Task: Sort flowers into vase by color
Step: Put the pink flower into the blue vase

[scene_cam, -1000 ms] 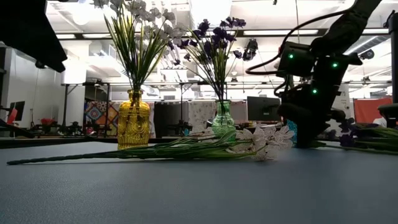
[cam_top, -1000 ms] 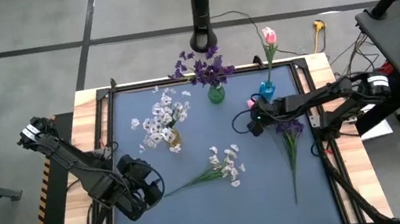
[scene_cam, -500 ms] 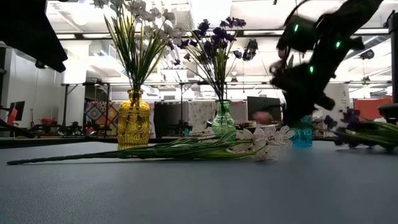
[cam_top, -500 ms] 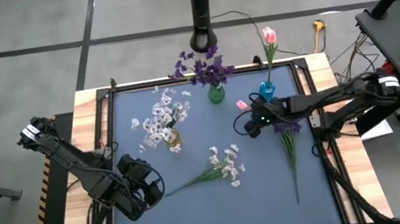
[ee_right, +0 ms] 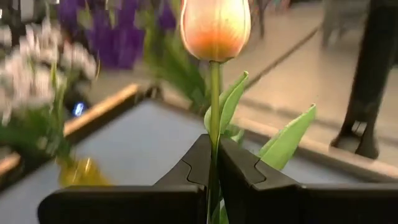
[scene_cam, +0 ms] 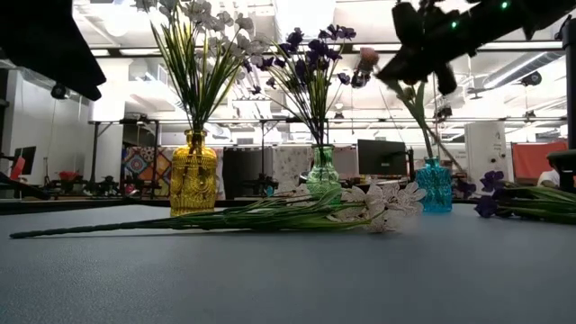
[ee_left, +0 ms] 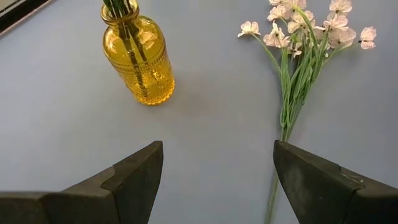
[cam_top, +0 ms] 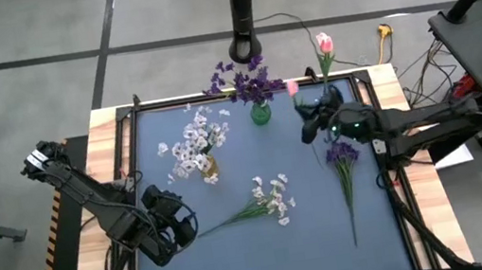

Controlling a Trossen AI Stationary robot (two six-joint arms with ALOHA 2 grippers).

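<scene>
In the upper right of the high view, the right gripper [cam_top: 307, 117] is clamped on the stem of a pink tulip [ee_right: 215, 26], held upright just beside the blue vase [scene_cam: 435, 187], which already holds another pink tulip [cam_top: 324, 43].

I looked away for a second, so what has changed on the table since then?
The right gripper, shut on a pink tulip, has lifted it off the table and carried it toward the far edge, near the blue vase. The left gripper stayed open and parked. The white sprig and purple sprig lie where they were; the yellow vase and green vase are unchanged.
</scene>
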